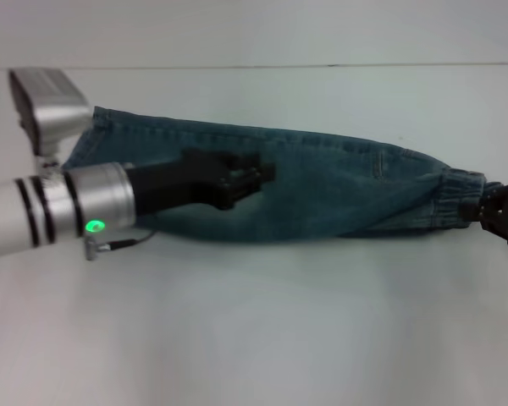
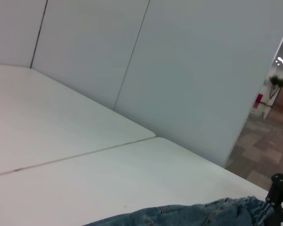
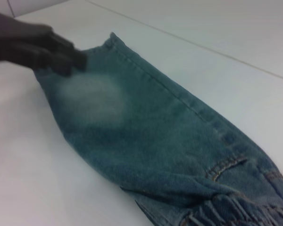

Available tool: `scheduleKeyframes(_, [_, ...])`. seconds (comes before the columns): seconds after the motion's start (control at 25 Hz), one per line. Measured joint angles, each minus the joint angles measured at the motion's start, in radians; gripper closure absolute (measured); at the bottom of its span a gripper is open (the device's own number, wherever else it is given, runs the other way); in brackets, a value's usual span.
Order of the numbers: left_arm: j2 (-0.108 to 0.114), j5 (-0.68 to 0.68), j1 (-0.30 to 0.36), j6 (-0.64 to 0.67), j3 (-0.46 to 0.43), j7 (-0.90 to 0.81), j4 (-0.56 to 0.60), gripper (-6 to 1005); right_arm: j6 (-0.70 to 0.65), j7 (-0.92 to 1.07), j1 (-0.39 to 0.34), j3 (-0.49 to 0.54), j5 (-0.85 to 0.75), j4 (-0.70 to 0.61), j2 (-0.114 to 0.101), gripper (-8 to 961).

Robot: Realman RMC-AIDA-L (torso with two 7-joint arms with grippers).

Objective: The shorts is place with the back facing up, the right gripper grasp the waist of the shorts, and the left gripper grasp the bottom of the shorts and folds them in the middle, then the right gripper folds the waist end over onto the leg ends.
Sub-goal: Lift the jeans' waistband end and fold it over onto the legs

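Bright, even overhead light; faint shadows; wrist views soft, perhaps slightly motion-blurred.

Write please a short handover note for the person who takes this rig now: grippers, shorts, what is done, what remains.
Left gripper: above the middle of the shorts, toward the leg ends.
Right gripper: at the waist, at the table's right side.
Shorts: lying flat on the white table, already folded lengthwise, one leg over the other.
Left to do: right gripper carries the waist end over onto the leg ends.
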Motion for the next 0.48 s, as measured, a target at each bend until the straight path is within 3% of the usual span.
scheduleKeyframes(0.24, [-0.004,-0.034,-0.058,-0.075,0.005,0.111,-0.153,675,-0.064,0.013,0.01,-0.002,0.01,-0.06,-0.001,886])
scheduleKeyframes(0.48, [-0.005,-0.035,-0.081,-0.092,0.042,0.138,-0.215,820,-0.089,0.015,0.045,-0.005,0.011,-0.107,-0.007,879])
